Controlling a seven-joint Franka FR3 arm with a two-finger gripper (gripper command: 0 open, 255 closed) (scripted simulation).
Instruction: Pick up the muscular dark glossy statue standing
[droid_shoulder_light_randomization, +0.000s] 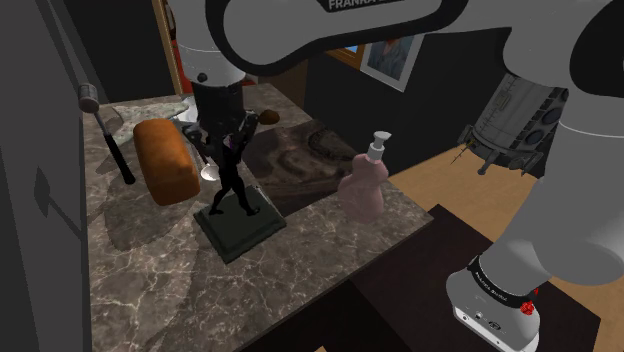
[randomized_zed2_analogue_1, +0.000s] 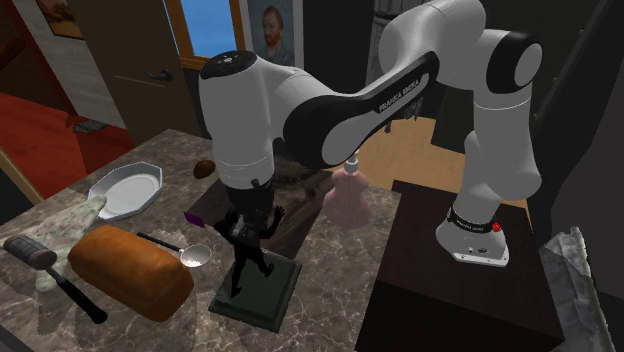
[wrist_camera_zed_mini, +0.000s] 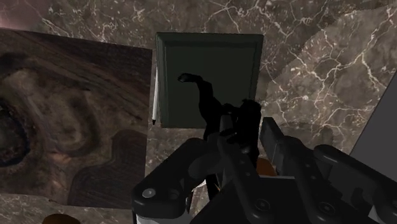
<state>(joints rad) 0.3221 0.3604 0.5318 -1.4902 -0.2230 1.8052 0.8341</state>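
The dark glossy statue (droid_shoulder_light_randomization: 232, 172) is a muscular figure standing upright on a dark green square base (droid_shoulder_light_randomization: 240, 228) on the marble counter (droid_shoulder_light_randomization: 150, 290). My black gripper (droid_shoulder_light_randomization: 222, 135) comes down on it from above, and its fingers are shut on the figure's upper body. In the second exterior view the statue (randomized_zed2_analogue_1: 247, 252) stands under the gripper (randomized_zed2_analogue_1: 243, 215), with its base flat on the counter. In the wrist view the statue (wrist_camera_zed_mini: 207, 102) runs from between the gripper (wrist_camera_zed_mini: 249, 143) fingers down to the green base (wrist_camera_zed_mini: 210, 63).
A brown bread loaf (droid_shoulder_light_randomization: 165, 160), a spoon (droid_shoulder_light_randomization: 208, 168) and a hammer (droid_shoulder_light_randomization: 112, 145) lie beside the statue. A pink soap dispenser (droid_shoulder_light_randomization: 364, 185) stands near the counter's edge. A dark wooden board (droid_shoulder_light_randomization: 300, 160) lies behind the base. A white plate (randomized_zed2_analogue_1: 125, 192) sits further off.
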